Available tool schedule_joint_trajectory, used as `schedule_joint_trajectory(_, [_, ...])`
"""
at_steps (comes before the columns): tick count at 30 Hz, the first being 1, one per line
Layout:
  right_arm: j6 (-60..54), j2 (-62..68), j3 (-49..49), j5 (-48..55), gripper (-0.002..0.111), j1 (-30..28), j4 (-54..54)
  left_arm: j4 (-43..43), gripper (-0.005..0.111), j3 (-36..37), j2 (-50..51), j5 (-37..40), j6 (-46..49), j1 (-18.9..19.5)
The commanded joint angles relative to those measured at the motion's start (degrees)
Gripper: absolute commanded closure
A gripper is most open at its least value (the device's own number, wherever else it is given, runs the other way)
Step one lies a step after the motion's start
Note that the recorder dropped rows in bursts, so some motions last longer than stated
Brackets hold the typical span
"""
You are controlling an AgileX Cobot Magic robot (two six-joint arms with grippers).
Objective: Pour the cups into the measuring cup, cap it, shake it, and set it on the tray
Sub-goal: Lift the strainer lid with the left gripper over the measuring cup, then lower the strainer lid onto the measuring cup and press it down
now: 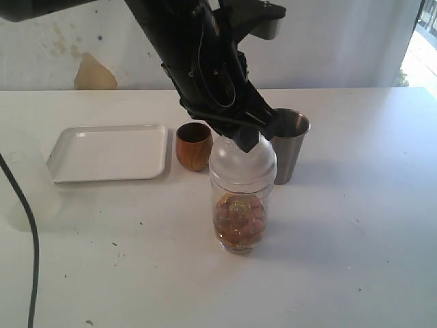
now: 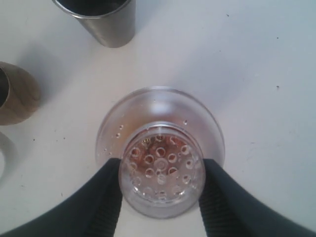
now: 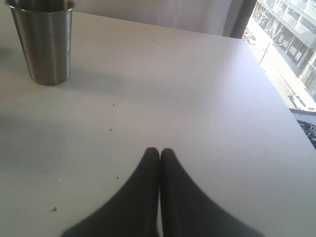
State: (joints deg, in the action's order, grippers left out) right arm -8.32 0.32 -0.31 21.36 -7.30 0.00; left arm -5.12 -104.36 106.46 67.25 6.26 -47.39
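As the left gripper (image 2: pixel 162 170) hangs straight over the measuring cup (image 1: pixel 239 205), its two dark fingers (image 2: pixel 106 197) stand part open and press against opposite sides of the raised knob (image 2: pixel 162 165) on the cap (image 2: pixel 158 111), so the cap is clamped between them. The knob's top is dotted with small round holes. The clear dome of the cap sits on the mouth of the measuring cup, and through it a brownish tint shows.

From the exterior view, the measuring cup stands upright on the white table (image 1: pixel 355 260), with amber-brown contents filling its lower part. It is on the table and well apart from the tray (image 1: pixel 109 152).

Just behind it, the wooden cup (image 1: pixel 194 145) stands on the left and the steel cup (image 1: pixel 290 147) on the right, both upright. The cap's dome overlaps the steel cup's lower edge in that view. The tray lies flat, just beside the wooden cup on its far-left side. A dark cable (image 1: pixel 31 232) runs down the table's left part.

The right gripper (image 3: pixel 159 150) is closed tight, its fingers pressed together with nothing between them. It hovers well above bare table, with the steel cup (image 3: pixel 44 42) well ahead of it.
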Motion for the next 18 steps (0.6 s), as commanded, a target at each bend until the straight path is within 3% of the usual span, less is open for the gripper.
schedule_joint_trajectory(1, [-0.49, -0.32, 0.31, -0.25, 0.108, -0.13, 0.0, -1.21, 0.107, -0.41, 0.52, -1.58, 0.94, -0.15])
schedule_joint_trajectory(18, [-0.49, -0.32, 0.31, -0.25, 0.108, -0.13, 0.0, -1.72, 0.104, -0.41, 1.0, -0.15, 1.48, -0.15])
